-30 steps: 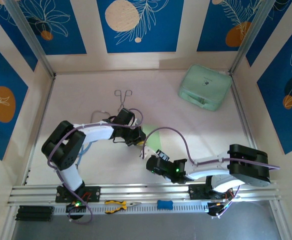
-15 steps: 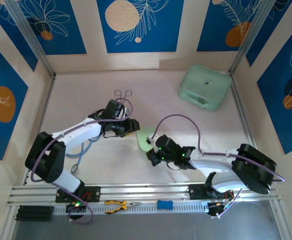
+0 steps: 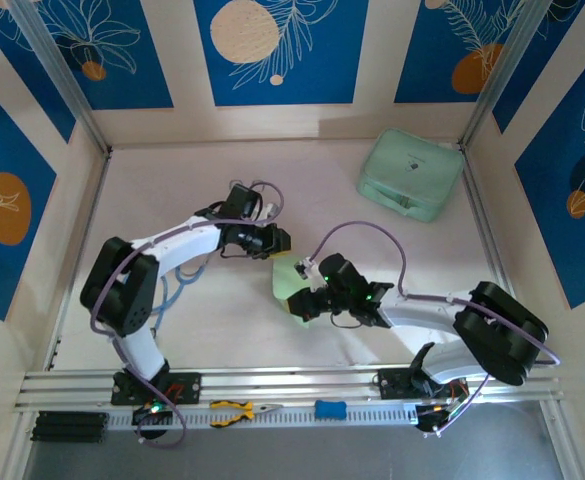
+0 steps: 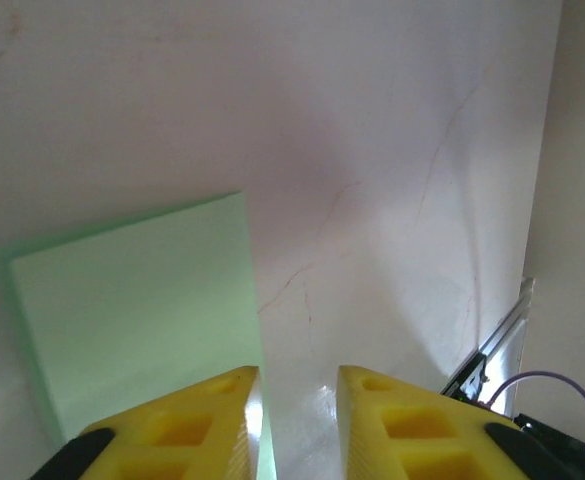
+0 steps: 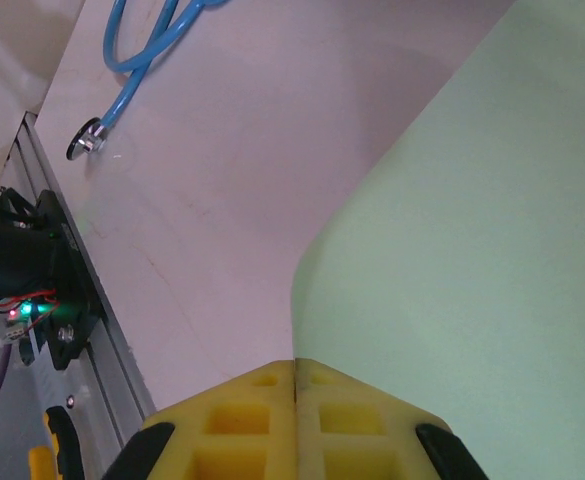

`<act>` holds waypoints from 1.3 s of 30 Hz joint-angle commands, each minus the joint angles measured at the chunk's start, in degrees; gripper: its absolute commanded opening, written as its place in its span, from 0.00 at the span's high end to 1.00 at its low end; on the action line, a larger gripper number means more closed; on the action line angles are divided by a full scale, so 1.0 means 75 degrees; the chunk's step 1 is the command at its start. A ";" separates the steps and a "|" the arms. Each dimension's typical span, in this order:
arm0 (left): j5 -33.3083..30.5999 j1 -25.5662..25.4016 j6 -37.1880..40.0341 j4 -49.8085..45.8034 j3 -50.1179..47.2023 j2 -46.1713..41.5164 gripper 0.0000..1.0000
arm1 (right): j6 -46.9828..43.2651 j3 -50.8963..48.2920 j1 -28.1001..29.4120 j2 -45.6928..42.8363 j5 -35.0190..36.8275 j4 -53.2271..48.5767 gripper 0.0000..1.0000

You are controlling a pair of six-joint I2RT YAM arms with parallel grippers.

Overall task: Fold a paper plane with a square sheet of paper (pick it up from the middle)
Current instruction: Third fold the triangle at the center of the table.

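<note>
Green sheet of paper [image 3: 287, 282], folded narrow, runs near-to-far; my right gripper [image 5: 294, 368] pinches its near end, my left gripper [image 4: 297, 390] stands slightly parted at the far end.

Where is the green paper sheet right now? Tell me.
In the top view the square sheet of paper sits mid-table, between the left gripper on its far side and the right gripper pinching its near edge.

One sheet [image 3: 286, 279], one case [image 3: 410, 176], one stethoscope [image 5: 138, 58]
</note>
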 commanded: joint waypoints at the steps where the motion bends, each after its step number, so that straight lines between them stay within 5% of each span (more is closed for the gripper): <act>1: 0.0567 -0.0027 0.0443 -0.0171 0.0457 0.0559 0.77 | 0.0228 0.0167 -0.0068 0.0254 -0.0481 0.0317 0.97; 18: 0.0245 -0.0130 0.1166 -0.0508 0.0251 0.2170 0.88 | 0.0515 0.0095 -0.0541 0.1013 -0.1233 0.1034 0.98; 39: 0.0208 -0.0148 0.1081 -0.0567 0.0168 0.2019 0.88 | -0.0751 0.0756 -0.1045 0.1437 -0.0745 -0.0721 0.97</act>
